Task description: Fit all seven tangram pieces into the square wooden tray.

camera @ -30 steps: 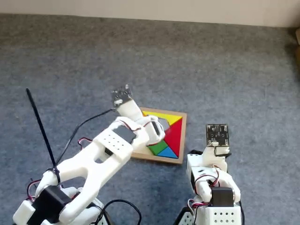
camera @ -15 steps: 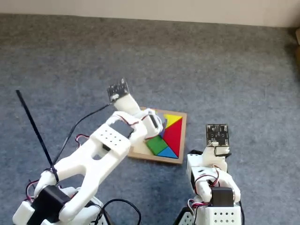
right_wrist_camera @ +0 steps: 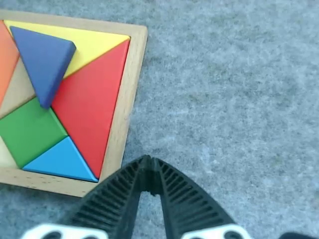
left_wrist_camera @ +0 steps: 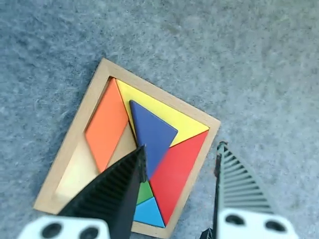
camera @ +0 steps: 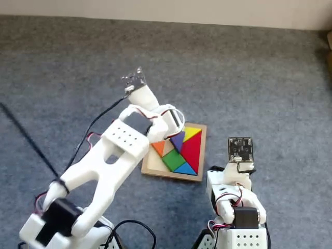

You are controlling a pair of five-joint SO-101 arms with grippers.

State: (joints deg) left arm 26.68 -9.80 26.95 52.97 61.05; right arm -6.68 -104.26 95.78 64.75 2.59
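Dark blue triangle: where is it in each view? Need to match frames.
High view: dark blue triangle mid-tray, beside the left arm's wrist.
Left wrist view: dark blue triangle between the orange parallelogram and the red triangle, ahead of the open left gripper.
Right wrist view: dark blue triangle with its wide end over the yellow triangle and its tip toward the green square.
Shared landmark: the red triangle bordering it.

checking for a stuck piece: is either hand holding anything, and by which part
Nothing is held. The left hand is open over the tray, the blue triangle lying free in it; the right hand is shut and empty.
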